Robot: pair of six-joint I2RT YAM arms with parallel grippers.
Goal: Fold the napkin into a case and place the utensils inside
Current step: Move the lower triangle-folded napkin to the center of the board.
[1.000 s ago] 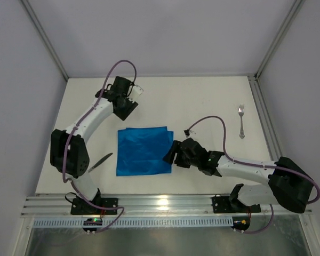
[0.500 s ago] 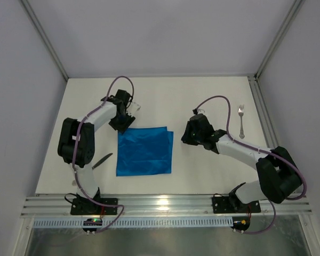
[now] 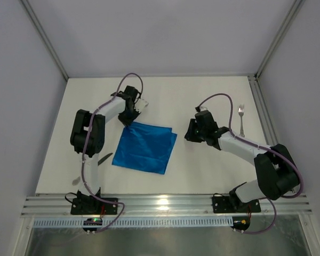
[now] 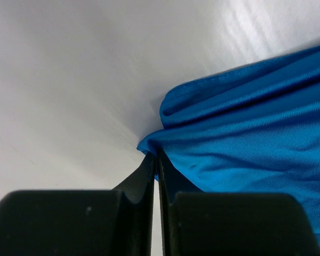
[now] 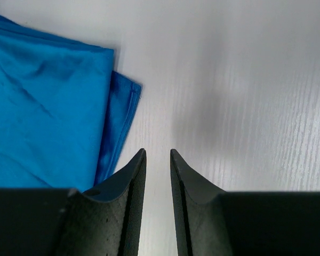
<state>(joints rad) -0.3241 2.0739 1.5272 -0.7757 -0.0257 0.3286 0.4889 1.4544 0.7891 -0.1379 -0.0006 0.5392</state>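
Observation:
The bright blue napkin (image 3: 145,146) lies folded and skewed in the middle of the table. My left gripper (image 3: 128,121) is at its far left corner and is shut on that corner (image 4: 149,144); in the left wrist view the jaws press together with cloth pinched at their tips (image 4: 157,156). My right gripper (image 3: 189,134) hovers just right of the napkin's right corner (image 5: 122,90), jaws a little apart over bare table, nothing between them (image 5: 158,154). The silver fork (image 3: 241,121) lies far right. The dark grey knife (image 3: 104,158) lies left of the napkin, beside the left arm.
A metal rail (image 3: 160,205) runs along the near table edge, where both arm bases are bolted. Another rail (image 3: 260,114) borders the right side just beyond the fork. Grey walls close in the left, right and back.
The left gripper came down onto the napkin's far left corner and shut on it; the napkin has turned askew. The right gripper swung from the napkin's near right edge to its right corner and narrowed.

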